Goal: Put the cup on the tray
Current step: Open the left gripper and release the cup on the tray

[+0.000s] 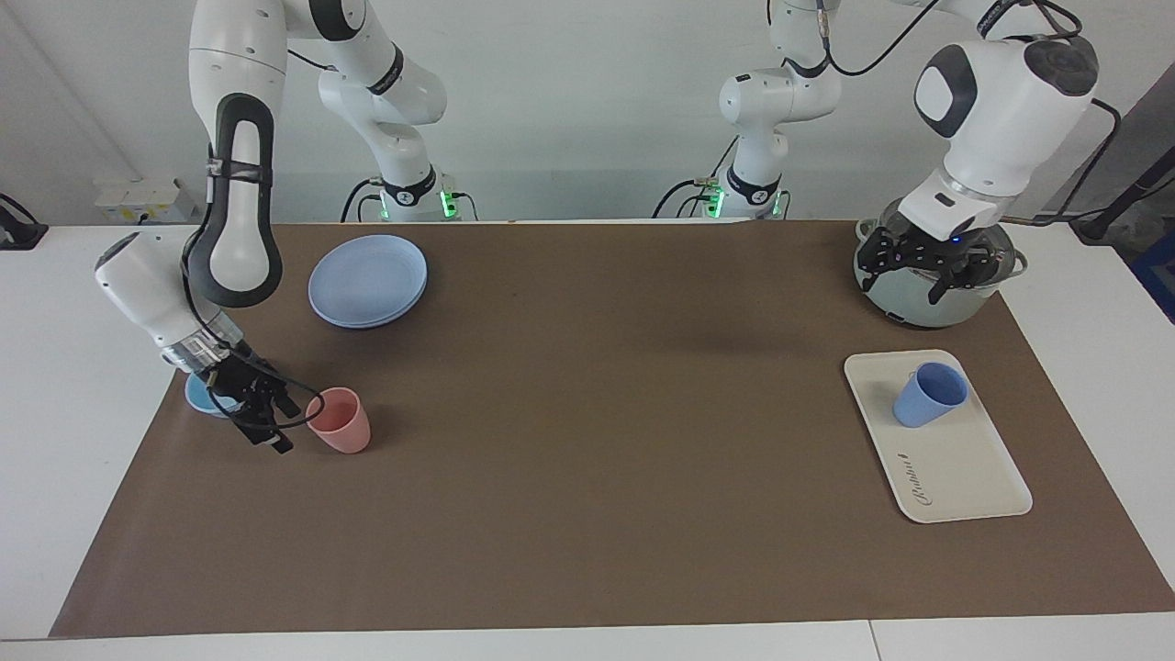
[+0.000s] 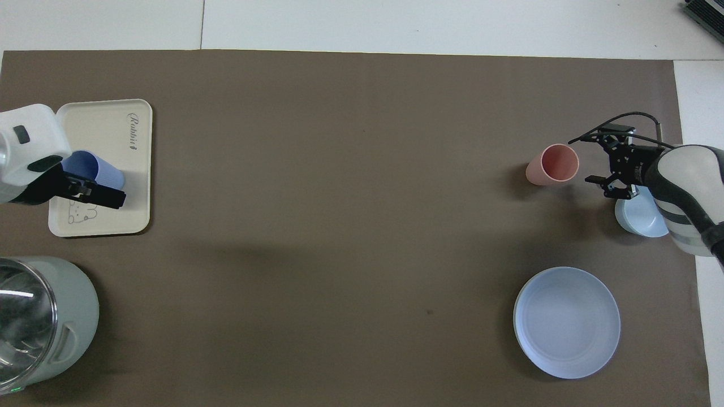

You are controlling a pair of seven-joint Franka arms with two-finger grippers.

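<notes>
The periwinkle-blue cup (image 1: 929, 393) stands mouth up on the cream-white tray (image 1: 959, 473), on the end nearer the robots, at the left arm's end of the table. My left gripper (image 1: 927, 271) is open and empty, up in the air and clear of the cup. In the overhead view it (image 2: 93, 195) covers part of the cup (image 2: 104, 172) and the tray (image 2: 121, 147). My right gripper (image 1: 283, 427) is open and empty, low beside a pink cup (image 1: 340, 420) at the right arm's end, not around it. The overhead view shows it (image 2: 604, 158) too.
A round blue plate (image 1: 367, 280) lies nearer the robots than the pink cup (image 2: 553, 164). A light-blue bowl (image 1: 200, 397) sits under the right wrist. A grey-green pot (image 1: 923, 308) with a glass lid stands nearer the robots than the tray.
</notes>
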